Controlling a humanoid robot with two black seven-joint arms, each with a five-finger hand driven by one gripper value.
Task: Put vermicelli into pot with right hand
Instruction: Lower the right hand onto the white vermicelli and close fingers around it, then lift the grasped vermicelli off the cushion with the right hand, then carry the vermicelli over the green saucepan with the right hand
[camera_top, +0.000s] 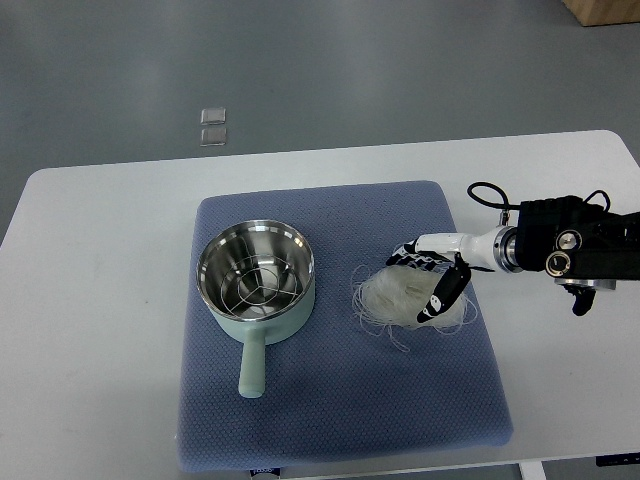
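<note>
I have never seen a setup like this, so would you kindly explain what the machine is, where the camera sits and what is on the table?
This is one camera looking steeply down from a humanoid robot's own side. Its right robot hand, black and white, reaches in from the picture's right edge and closes around a pale tangled bundle of vermicelli, which lies on a blue padded mat covering a white table. Left of it stands an empty mint-green pot with a steel interior, handle pointing toward the camera. The left arm is out of view.
</note>
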